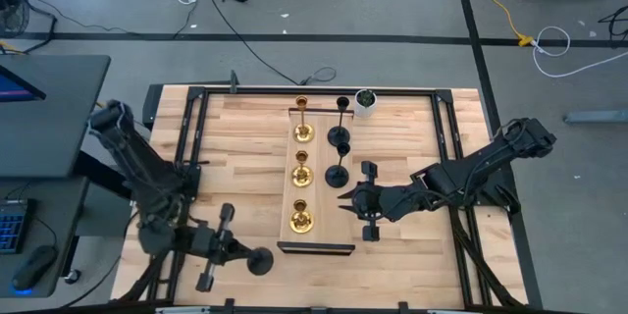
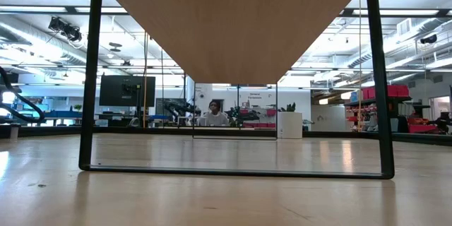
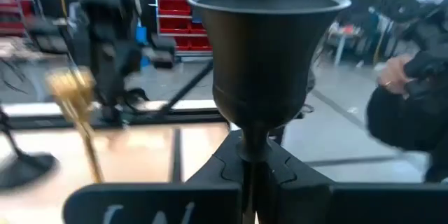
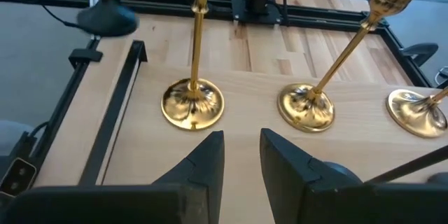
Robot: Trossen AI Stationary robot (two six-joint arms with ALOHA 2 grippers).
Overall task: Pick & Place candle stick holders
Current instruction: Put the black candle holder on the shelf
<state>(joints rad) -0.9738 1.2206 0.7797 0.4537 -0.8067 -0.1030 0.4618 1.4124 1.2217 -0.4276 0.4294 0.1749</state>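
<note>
Three gold holders (image 1: 301, 172) stand in a row on a wooden board (image 1: 319, 157) in a black frame; their bases also show in the right wrist view (image 4: 192, 103). Two black holders (image 1: 338, 154) stand on their bases beside them. My left gripper (image 1: 247, 257), at the table's near left, is shut on a third black holder (image 3: 269, 49), whose round outline shows in the high view (image 1: 260, 261). My right gripper (image 1: 345, 196) is open and empty, just right of the gold row and near the nearer black holder, pointing toward the table's left (image 4: 241, 154). My left gripper pinches the black holder's thin stem (image 3: 249, 152), just under the cup, between its two fingers (image 3: 217, 171). The fingers lie level, come from the table's left and cross the stem. The holder stands upright in the hold; whether its base is on the table does not show.
A small white pot with green inside (image 1: 365, 101) stands at the board's far right corner. Black rails (image 1: 191, 137) run along the table's sides. The low view looks under the board's black frame (image 2: 92, 78); a person sits far off in the room (image 2: 213, 113).
</note>
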